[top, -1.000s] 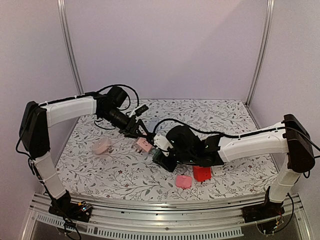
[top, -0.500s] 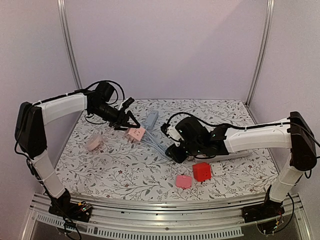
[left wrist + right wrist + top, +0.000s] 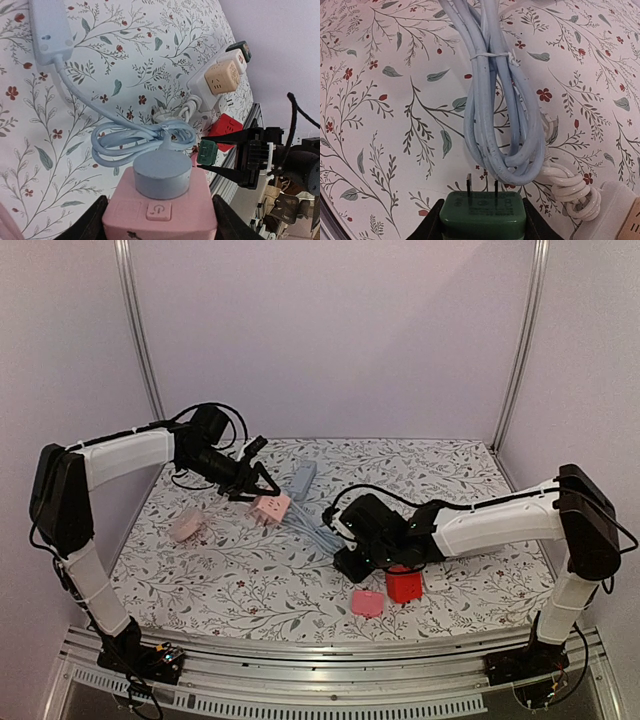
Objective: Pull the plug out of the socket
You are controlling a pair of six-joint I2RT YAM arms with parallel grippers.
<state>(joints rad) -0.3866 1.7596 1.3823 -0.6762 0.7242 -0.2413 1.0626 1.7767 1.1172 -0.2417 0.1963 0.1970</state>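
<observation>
Over on the left, the left gripper (image 3: 258, 497) pinches the pink socket cube (image 3: 160, 212) by its two sides. The cube looks lifted off the flowery table (image 3: 230, 580). A round blue-grey plug (image 3: 162, 175) sits in the cube, and its looped blue cord (image 3: 480, 100) lies on the table.

To the right, the right gripper (image 3: 481, 221) is closed around the small green plug (image 3: 482, 207). The plug's two metal pins are bare and well apart from the cube, so I think the pull is done.

To finish well, I would hold the cube steady and bring the green plug down slowly onto a bare patch. That patch should be away from the cord loops and the red cube (image 3: 404, 585). Only then should it let go.
</observation>
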